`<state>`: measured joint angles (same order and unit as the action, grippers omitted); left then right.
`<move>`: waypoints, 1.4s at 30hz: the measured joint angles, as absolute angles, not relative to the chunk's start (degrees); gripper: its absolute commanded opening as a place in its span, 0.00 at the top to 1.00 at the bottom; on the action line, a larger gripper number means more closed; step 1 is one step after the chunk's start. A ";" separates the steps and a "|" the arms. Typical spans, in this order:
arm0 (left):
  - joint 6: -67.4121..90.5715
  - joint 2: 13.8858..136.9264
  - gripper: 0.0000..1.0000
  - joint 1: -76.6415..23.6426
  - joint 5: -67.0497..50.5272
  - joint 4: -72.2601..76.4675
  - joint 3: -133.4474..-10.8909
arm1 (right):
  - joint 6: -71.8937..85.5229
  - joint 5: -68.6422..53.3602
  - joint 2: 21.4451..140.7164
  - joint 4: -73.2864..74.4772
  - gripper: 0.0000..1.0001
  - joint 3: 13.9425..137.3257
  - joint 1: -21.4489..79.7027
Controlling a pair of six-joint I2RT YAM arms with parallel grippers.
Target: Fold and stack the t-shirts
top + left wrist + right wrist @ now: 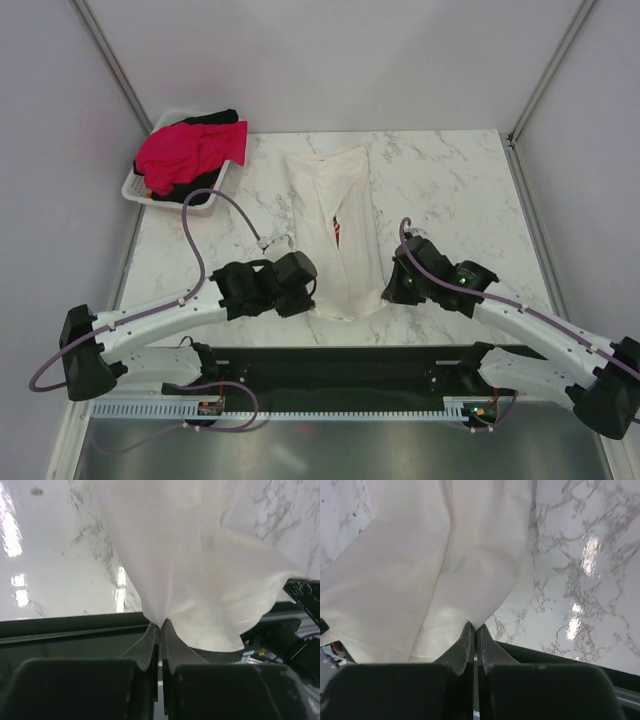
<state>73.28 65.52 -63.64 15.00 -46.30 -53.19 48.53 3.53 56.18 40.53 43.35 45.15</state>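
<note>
The white t-shirt (pixel 335 225) lies in a long narrow strip down the middle of the marble table, a sliver of its red print (pixel 338 232) showing in a fold. My left gripper (pixel 305 290) is shut on its near left edge (pixel 161 622). My right gripper (pixel 392 290) is shut on its near right edge (pixel 475 625). Both hold the near end slightly lifted; the cloth (pixel 200 580) sags between them. The red-pink t-shirt (pixel 190 152) and the black t-shirt (pixel 212 118) lie bunched in the white basket (pixel 135 190) at the far left.
The marble table (pixel 450 190) ends at a black strip (pixel 340 365) along the near edge, close under both grippers. Grey walls close in the left, right and far sides. A purple cable (pixel 195 235) loops over the table's left part.
</note>
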 measured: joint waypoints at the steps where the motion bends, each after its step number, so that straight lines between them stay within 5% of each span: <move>1: 72.16 66.06 0.98 -62.00 15.27 -47.05 -54.61 | 47.62 4.67 58.28 40.97 1.00 45.74 45.01; 13: 55.88 81.54 0.98 -43.03 16.12 -49.23 -69.56 | 35.09 9.06 80.62 39.99 1.00 63.81 34.17; 29: 43.13 105.75 0.98 -30.76 11.31 -48.34 -88.47 | 26.41 7.35 105.12 38.19 1.00 84.38 27.29; 32: 41.58 109.91 0.91 -29.28 10.00 -48.27 -92.12 | 25.93 7.38 108.73 38.17 1.00 86.50 26.65; 33: 41.12 111.28 0.82 -28.82 9.61 -48.25 -93.12 | 25.85 7.33 109.78 38.17 0.98 87.09 26.41; 34: 40.51 112.73 0.73 -28.29 8.99 -48.27 -94.04 | 25.82 7.25 110.80 38.26 0.90 87.66 26.15; 35: 39.83 114.21 0.55 -27.83 8.56 -48.38 -94.98 | 25.87 7.11 112.16 38.54 0.75 88.62 25.85; 36: 38.81 116.07 0.42 -27.11 8.19 -48.77 -96.44 | 26.06 6.94 113.71 38.92 0.45 90.15 25.47; 37: 38.09 117.93 0.40 -26.35 7.25 -48.88 -97.97 | 26.33 6.63 115.66 39.51 0.36 92.36 24.93; 38: 37.56 120.53 0.38 -25.26 5.96 -49.36 -100.14 | 26.09 6.04 117.91 39.99 0.29 95.02 24.25; 42: 35.79 132.44 0.35 -19.49 2.02 -54.50 -114.10 | 25.63 4.16 128.11 43.86 0.26 111.96 21.04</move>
